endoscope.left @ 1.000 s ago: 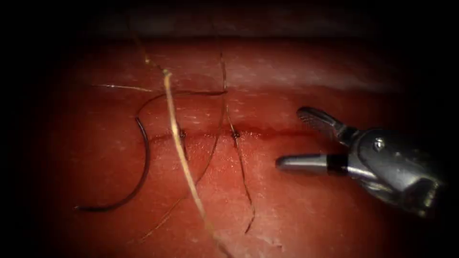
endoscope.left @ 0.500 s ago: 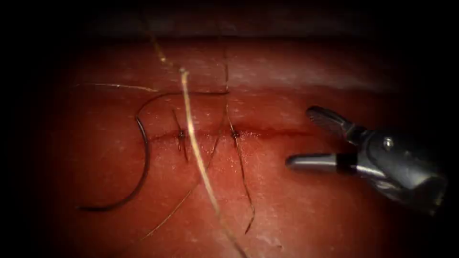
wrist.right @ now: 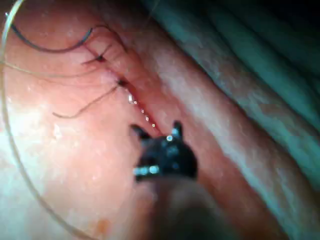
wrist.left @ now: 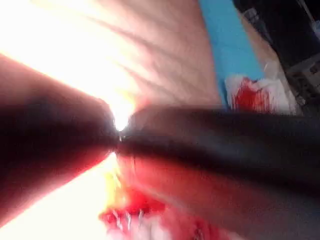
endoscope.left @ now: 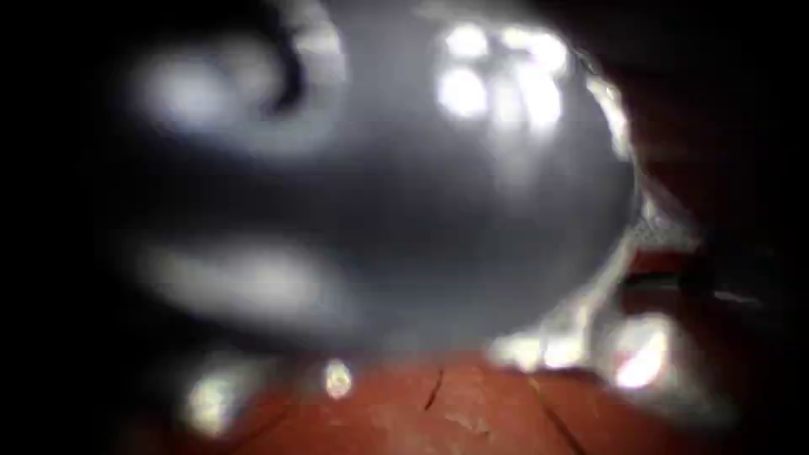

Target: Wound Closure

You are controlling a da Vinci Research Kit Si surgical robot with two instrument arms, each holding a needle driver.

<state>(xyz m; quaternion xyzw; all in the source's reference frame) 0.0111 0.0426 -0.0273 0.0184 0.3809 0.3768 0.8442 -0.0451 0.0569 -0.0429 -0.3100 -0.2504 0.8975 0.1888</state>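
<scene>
A large blurred grey metal body (endoscope.left: 379, 194), the left arm's tool seen from very close, covers most of the endoscope view. Below it a strip of tissue (endoscope.left: 489, 413) shows with a dark thread end (endoscope.left: 434, 389). In the right wrist view the right tool (wrist.right: 155, 131) hangs over the cut (wrist.right: 142, 112), jaws open and holding nothing. The curved needle (wrist.right: 50, 50) lies free on the tissue, out of it and away from the right tool. Two stitches (wrist.right: 100, 59) cross the cut. A pale thread (wrist.right: 7, 115) arcs loosely over the tissue. The left tool's dark shaft (wrist.left: 210, 145) crosses the left wrist view.
Dark thread tails (wrist.right: 85, 107) trail from the stitches. Red fluid wets the cut line. Beside the tissue (wrist.left: 165, 55) lie a blue cloth (wrist.left: 225, 45) and a white gauze stained red (wrist.left: 250, 95).
A large grey metal body has swung in close before the endoscope, hiding the cut, needle and most of the right tool. Before that, the pale thread drifted right and the right tool drew back to the right.
</scene>
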